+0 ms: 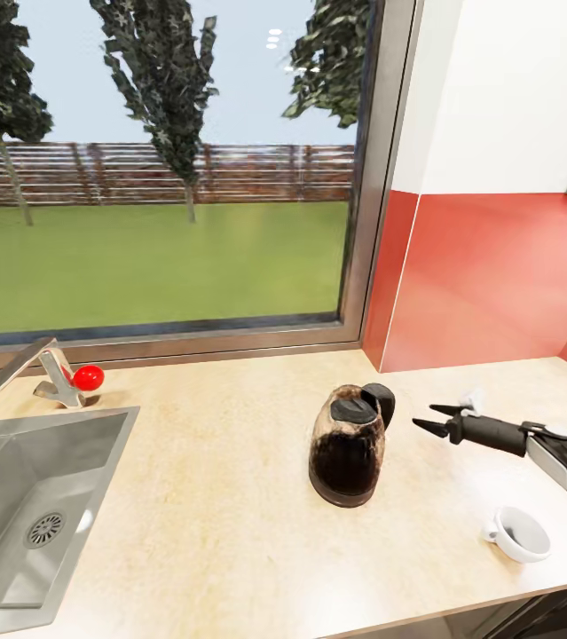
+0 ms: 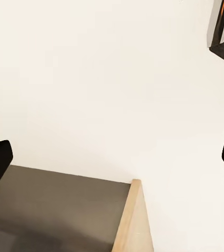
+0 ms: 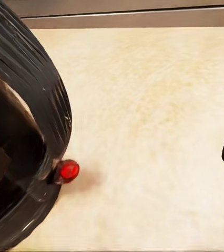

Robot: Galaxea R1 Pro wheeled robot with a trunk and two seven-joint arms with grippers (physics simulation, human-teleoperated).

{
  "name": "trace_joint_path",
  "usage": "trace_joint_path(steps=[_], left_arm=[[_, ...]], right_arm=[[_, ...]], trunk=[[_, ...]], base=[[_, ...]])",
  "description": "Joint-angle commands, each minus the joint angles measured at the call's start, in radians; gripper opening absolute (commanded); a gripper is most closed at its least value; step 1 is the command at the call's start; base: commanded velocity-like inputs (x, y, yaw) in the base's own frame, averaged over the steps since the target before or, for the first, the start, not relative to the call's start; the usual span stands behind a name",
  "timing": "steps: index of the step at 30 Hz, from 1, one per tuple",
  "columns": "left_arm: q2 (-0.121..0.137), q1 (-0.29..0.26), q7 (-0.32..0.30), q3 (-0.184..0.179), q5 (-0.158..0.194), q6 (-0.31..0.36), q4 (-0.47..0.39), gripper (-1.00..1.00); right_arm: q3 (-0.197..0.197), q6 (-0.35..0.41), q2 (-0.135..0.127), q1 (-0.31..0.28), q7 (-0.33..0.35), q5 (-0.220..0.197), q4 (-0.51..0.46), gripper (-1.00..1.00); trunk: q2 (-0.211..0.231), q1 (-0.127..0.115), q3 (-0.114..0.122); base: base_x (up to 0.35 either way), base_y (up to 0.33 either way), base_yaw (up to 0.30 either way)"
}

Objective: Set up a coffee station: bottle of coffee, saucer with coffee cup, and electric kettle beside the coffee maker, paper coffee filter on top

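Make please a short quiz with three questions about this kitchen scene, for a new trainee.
1. True or false: the electric kettle stands upright on the countertop.
2. Which is nearest to the right gripper? A) the sink B) the electric kettle C) the faucet
3. Fill in: the coffee cup sits on the countertop with no ______ under it.

Key:
1. True. It stands on its black base, handle toward the right gripper.
2. B. The fingers are spread and point at the kettle's handle from beside it, without touching.
3. Saucer. The white cup rests directly on the countertop, near its front edge.
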Motion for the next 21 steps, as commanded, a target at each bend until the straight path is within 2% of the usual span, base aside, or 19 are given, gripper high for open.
trace_joint_path(steps=[1,11,16,21], left_arm=[[0.000,0.000,0.002,-0.008,0.010,0.004,-0.002,1.00],[-0.002,0.000,0.005,-0.006,0.010,0.005,-0.003,1.00],[-0.003,0.000,0.009,-0.005,0.010,0.005,-0.003,1.00],[-0.002,0.000,0.012,-0.004,0.010,0.005,-0.002,1.00]], right_arm=[[0.008,-0.007,-0.001,-0.001,0.014,-0.006,0.010,1.00],[0.009,-0.007,0.003,-0.001,0.039,-0.006,0.030,1.00],[0.009,-0.007,0.028,-0.001,0.037,-0.003,0.026,1.00],[0.007,-0.007,0.034,-0.001,0.035,-0.004,0.024,1.00]], trunk=[[-0.002,0.001,-0.002],[-0.002,0.001,-0.002],[-0.002,0.001,-0.002],[-0.002,0.001,-0.002]], base=[[0.000,0.000,0.000],[0.000,0.000,0.000],[0.000,0.000,0.000],[0.000,0.000,0.000]])
